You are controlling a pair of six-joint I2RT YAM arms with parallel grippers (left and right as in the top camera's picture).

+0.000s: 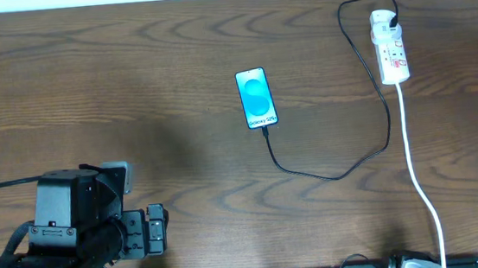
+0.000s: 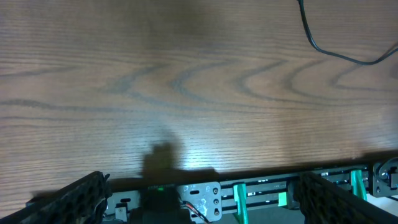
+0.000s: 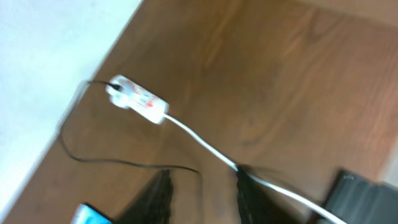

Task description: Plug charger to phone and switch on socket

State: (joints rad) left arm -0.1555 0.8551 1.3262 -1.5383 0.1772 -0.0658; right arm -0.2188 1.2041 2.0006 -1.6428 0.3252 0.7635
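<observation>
The socket point(image 1: 390, 49) lies at about 2 o'clock on the table point(image 1: 130, 83), with its long axis running 12 to 6 in the overhead view. Its white cord point(image 1: 416, 170) trails off toward 6. The charger point(image 1: 374, 96) has its white adapter point(image 1: 395, 23) seated at the socket's 12 o'clock end. Its cable loops down and back to the 6 o'clock edge of the phone point(image 1: 256, 98), where it appears to be plugged in. The phone lies near the table's middle with its screen lit blue.

In the right wrist view, the socket is at roughly 11 o'clock from the right tool point(image 3: 202, 193) and well apart from it. There it is slanted, its long axis running about 10 to 4. The right tool's fingers point(image 3: 158, 198) stand apart with nothing between them. That picture is blurred, and the black cable only passes on the table beyond them.

The left tool point(image 2: 200, 186) is spread wide and empty at the table's 7 o'clock corner, far from everything.

The right arm is clearly the nearer one for the red switches point(image 1: 397, 61). Whether a switch is already on is too small to tell. Any press would have to come down on the half of the socket toward 6, clear of the adapter.
</observation>
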